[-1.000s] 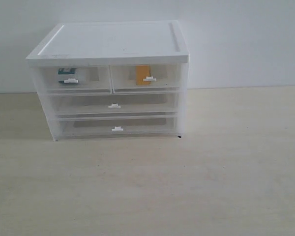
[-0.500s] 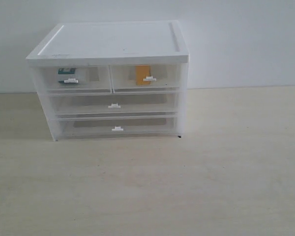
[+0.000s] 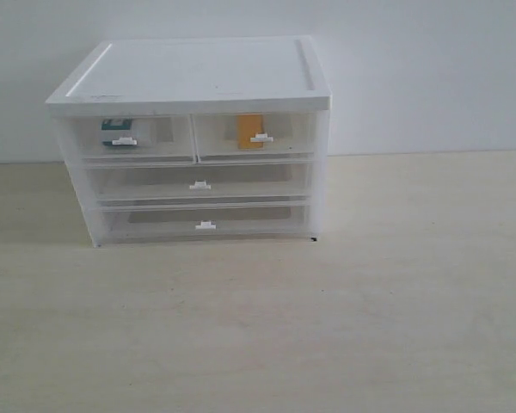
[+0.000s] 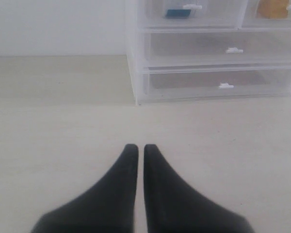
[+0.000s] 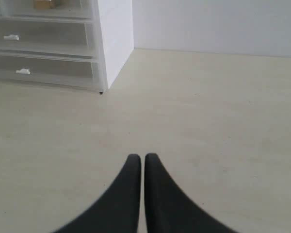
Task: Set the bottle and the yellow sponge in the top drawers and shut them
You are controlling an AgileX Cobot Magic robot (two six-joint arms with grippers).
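The bottle [image 3: 117, 131] shows through the front of the left top drawer [image 3: 155, 138], only its teal label clear; it also appears in the left wrist view as the bottle [image 4: 178, 12]. The yellow sponge [image 3: 250, 129] stands inside the right top drawer [image 3: 288, 136], and the yellow sponge [image 5: 42, 4] is at the frame edge in the right wrist view. Both top drawers sit flush with the unit's front. My left gripper [image 4: 137, 148] is shut and empty above bare table, well short of the unit. My right gripper [image 5: 139, 158] is shut and empty too. Neither arm shows in the exterior view.
The white-topped drawer unit [image 3: 198, 73] stands at the back of a pale wooden table [image 3: 370, 301], against a white wall. Two full-width drawers [image 3: 241, 182] lie below the top pair, pushed in.
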